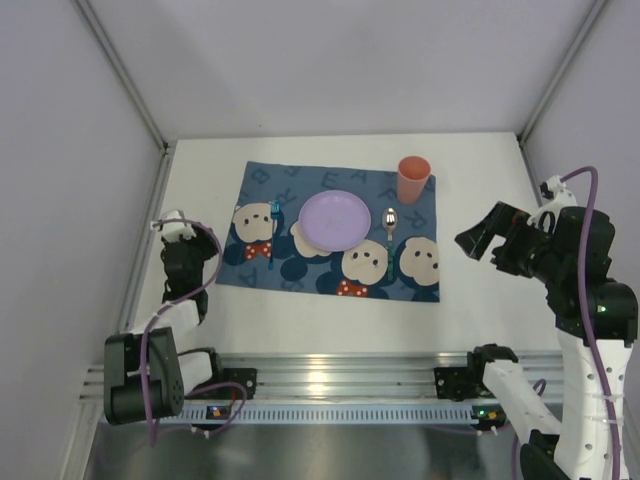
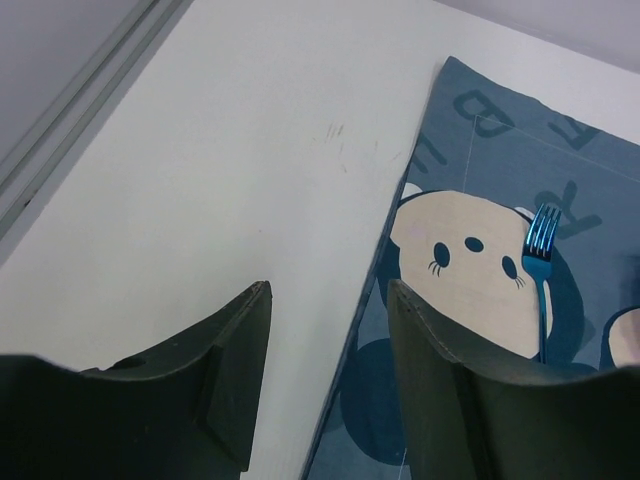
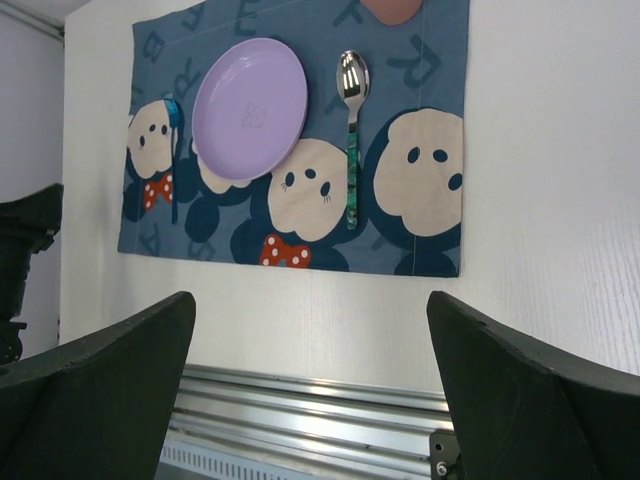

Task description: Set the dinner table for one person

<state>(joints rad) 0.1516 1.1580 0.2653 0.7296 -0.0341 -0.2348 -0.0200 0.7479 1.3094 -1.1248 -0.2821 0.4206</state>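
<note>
Nearest the arms, the ribbed aluminium rail (image 1: 340, 385) runs left to right along the front edge of the dinner table (image 1: 300, 315), a wide, flat, matte-white rectangle whose long side follows that rail.

On the left, the arm is folded low. The left gripper (image 2: 328, 300) hangs close over bare white tabletop right at the left edge of the placemat, its dark jaws parted with nothing between them.

On the right, the arm stands tall with its elbow up. The right gripper (image 3: 310, 300) is angled down toward the mat from beyond its right edge, jaws spread wide and empty.

Mid-table lies the dark-blue cloth placemat (image 1: 300, 272) printed with cream cartoon mice and red bows, slightly skewed to the table's edges. On it, a shiny blue metal fork (image 2: 540, 270) lies on the left, tines away from the arms. A round lilac plastic plate (image 1: 336, 220) sits in the centre. To its right is a polished steel spoon with a green handle (image 1: 390, 238), bowl pointing away. At the far right corner stands an upright salmon-orange plastic cup (image 1: 413, 178).
</note>
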